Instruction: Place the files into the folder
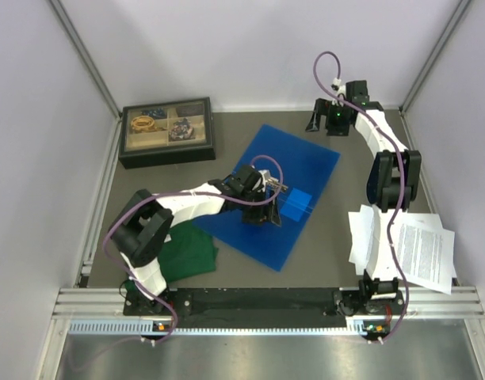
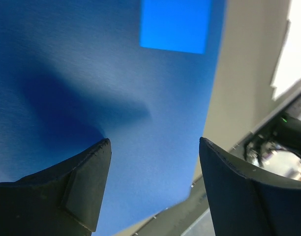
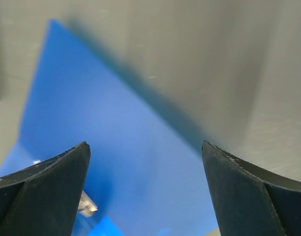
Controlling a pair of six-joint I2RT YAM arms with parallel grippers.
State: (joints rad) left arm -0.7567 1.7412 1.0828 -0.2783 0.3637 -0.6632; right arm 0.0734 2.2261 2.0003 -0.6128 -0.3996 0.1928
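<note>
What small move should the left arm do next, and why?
Probably lower the left gripper onto the edge of the folder and catch the cover to lift it. The folder lies flat and looks closed, the gripper hangs open just above it, and the papers lie apart from it, not yet inside.

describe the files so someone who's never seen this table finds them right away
On the grey table, look to the near right corner, beside the right arm's base. The files lie there as a loose spread of sheets. They are the only white, black-printed things; the folder is blue and the cloth green.
</note>
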